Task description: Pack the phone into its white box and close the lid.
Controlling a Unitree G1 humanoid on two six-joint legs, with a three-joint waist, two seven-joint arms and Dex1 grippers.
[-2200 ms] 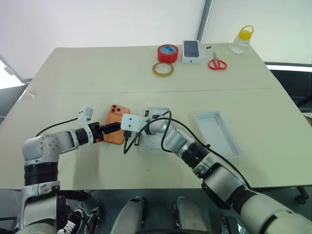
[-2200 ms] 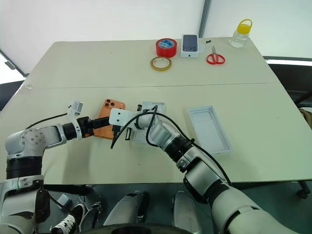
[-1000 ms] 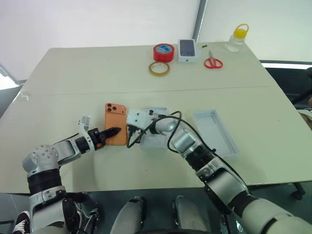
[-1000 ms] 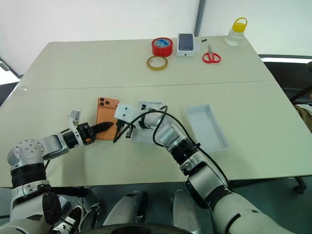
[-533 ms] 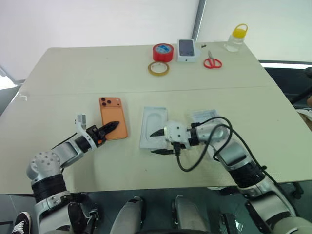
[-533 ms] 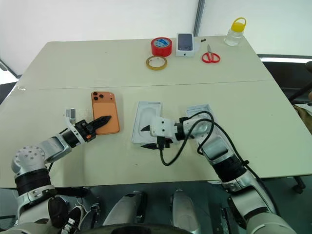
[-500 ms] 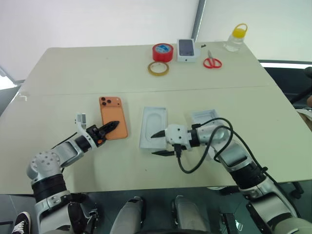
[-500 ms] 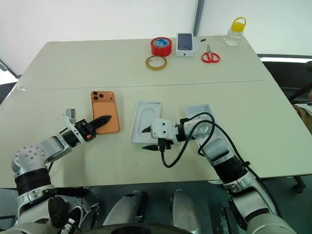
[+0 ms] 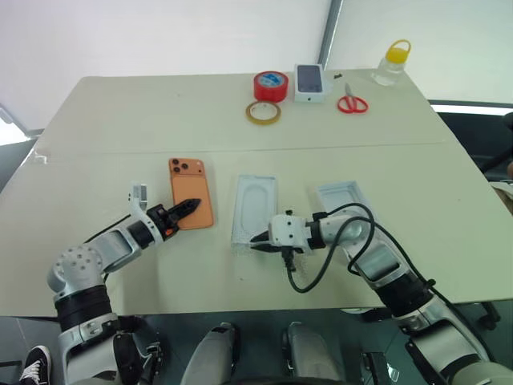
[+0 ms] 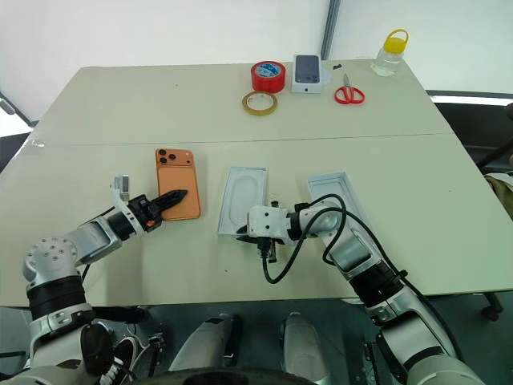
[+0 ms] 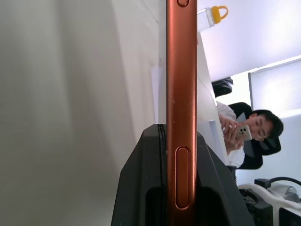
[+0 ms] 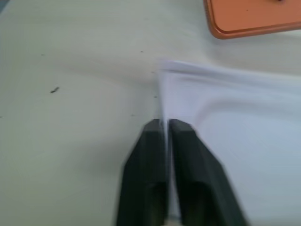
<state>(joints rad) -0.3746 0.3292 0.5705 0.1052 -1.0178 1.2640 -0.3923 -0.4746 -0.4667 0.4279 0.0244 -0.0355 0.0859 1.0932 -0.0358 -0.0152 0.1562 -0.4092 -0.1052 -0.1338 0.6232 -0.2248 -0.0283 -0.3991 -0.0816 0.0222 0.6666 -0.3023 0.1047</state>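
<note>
Your left gripper reaches almost level, its fingers holding the phone by the near edge. Your right gripper points left, fingers pinching the wall of the white tray on the counter.

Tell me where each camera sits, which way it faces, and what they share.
Left eye and right eye views: on the head, looking forward and down at the table, both arms in frame.
Left wrist view: along the left gripper, shut on the phone edge.
Right wrist view: along the right gripper, shut on the white box rim.
Shared: the phone and the white box appear in head and wrist views.
</note>
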